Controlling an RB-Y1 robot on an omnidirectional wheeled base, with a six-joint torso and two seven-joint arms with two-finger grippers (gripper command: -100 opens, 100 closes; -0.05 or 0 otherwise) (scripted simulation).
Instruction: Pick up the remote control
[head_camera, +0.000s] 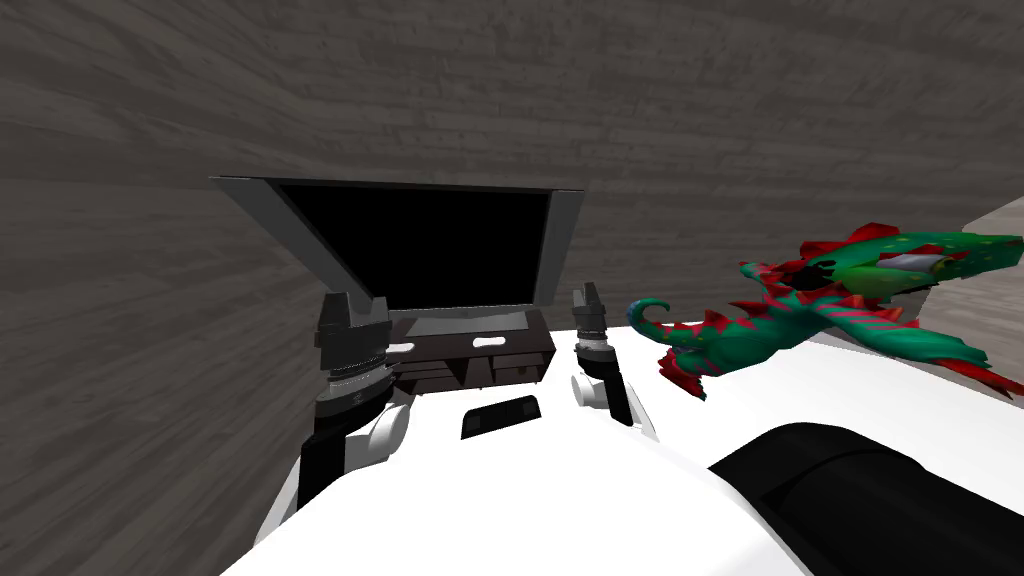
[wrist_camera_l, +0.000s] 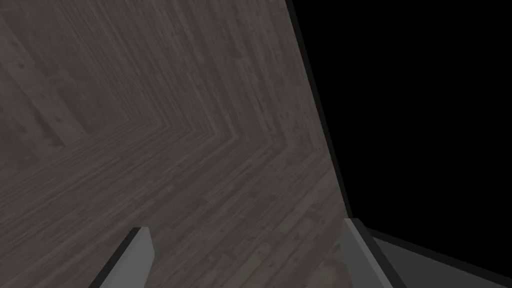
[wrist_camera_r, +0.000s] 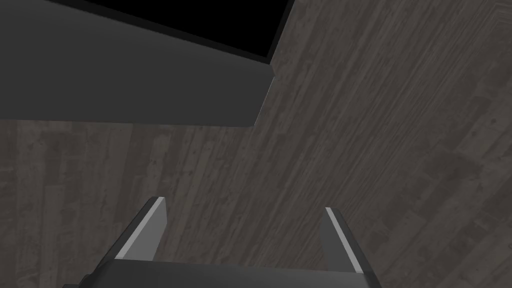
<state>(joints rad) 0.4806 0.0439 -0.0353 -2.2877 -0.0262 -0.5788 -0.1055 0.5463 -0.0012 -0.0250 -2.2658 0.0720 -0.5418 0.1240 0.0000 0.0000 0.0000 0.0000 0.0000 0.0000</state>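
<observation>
Left gripper (wrist_camera_l: 247, 225): fingers stand wide apart with nothing between them. It is up by the lower left corner of the television (head_camera: 420, 245), with the dark plank wall (wrist_camera_l: 150, 150) beyond its tips.

Television: black screen, grey frame, on a low dark stand (head_camera: 525, 358).

Stand top, just in front of the screen: a small white bar (head_camera: 400, 348) lies beside the left forearm. A like piece nearer the middle is probably the remote control (head_camera: 490, 342), though it is too small to be sure. Both are apart from the grippers.

Right gripper (wrist_camera_r: 245, 205): fingers wide, empty, by the television's lower right corner.

Far right: a green and red dragon toy (head_camera: 800, 310).
</observation>
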